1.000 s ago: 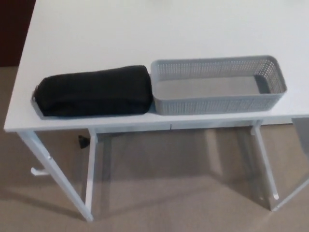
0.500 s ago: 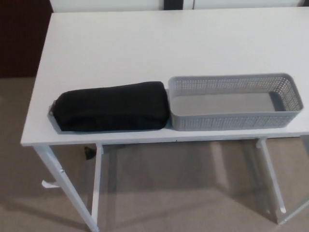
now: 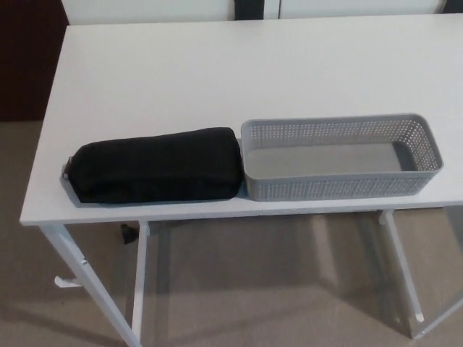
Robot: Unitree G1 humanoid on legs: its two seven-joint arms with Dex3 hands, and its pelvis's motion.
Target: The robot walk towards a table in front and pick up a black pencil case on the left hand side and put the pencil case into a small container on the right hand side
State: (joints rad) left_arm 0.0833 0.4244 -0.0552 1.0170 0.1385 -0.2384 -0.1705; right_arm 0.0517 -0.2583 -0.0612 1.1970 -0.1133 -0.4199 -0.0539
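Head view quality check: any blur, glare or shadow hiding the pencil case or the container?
Head view: mildly soft, edges readable; even light, no glare on the white table; the black pencil case is so dark its surface detail is lost; the grey container shows its perforated wall clearly; faint shadows of the table lie on the floor beneath.

A: Is there any writing on the black pencil case (image 3: 155, 165), at nine o'clock on the table (image 3: 217, 72)?
B: None that can be read; its cloth is plain black.
A: And on the grey container (image 3: 340, 188), at three o'clock?
B: Only rows of holes in its wall. No letters, numbers or signs are legible anywhere.
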